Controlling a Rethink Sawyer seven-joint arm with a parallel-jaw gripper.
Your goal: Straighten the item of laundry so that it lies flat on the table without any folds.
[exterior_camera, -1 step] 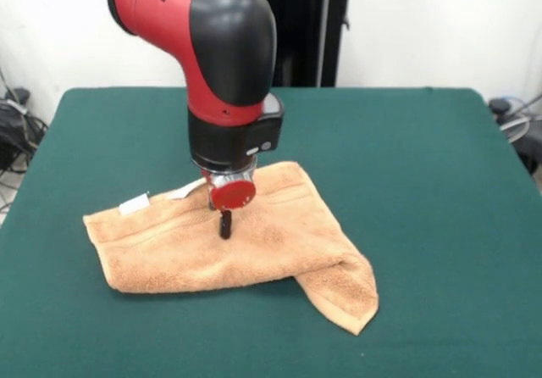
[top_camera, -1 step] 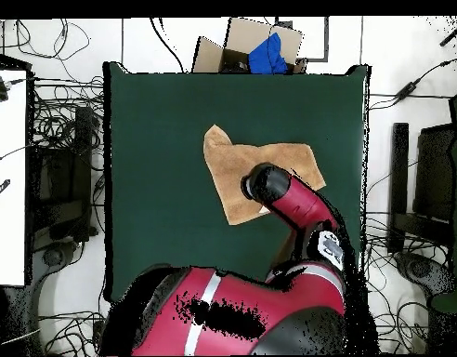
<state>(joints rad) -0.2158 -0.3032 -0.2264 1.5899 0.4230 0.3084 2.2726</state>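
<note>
Gripper pointed straight down, its dark tips pressed together on the towel's middle, whether it pinched cloth unclear, towel rumpled, one corner folded toward the near right, lying mid-table, white tags at its far-left edge

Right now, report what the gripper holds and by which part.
Cannot be told. The gripper is down on the middle of the towel, but whether it pinches the cloth does not show.
</note>
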